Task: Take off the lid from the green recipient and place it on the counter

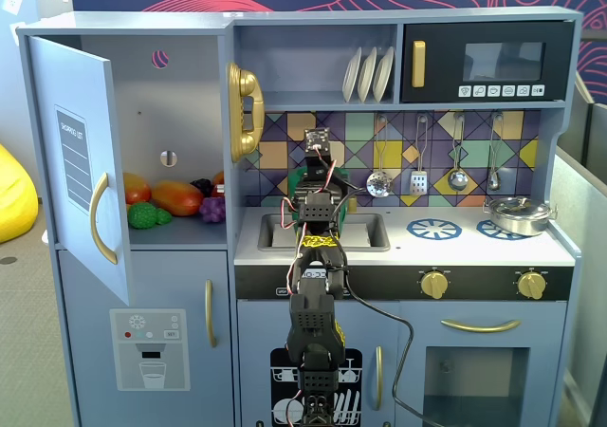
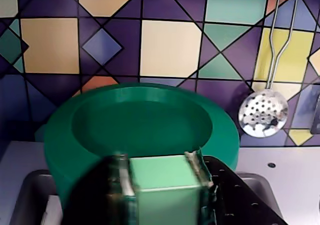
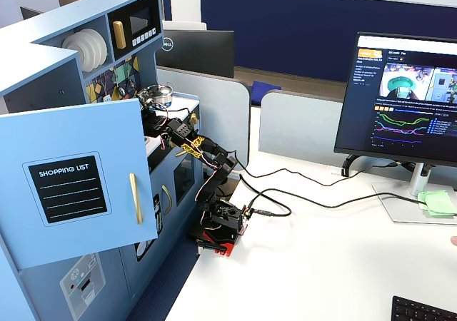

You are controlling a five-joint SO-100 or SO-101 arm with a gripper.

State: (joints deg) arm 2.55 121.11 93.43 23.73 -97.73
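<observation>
Hand (image 2: 162, 187) closed on the lid's knob (image 2: 162, 177), green lid (image 2: 100, 135) just ahead of it, above the sink (image 1: 375, 232)

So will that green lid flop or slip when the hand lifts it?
Probably stiff: the lid looks like solid moulded plastic. Likely light, being a shallow dish. Its squarish knob sits clamped in the hand, so slipping seems unlikely.

Frontal kitchen view, side view (farther back), close wrist camera
</observation>
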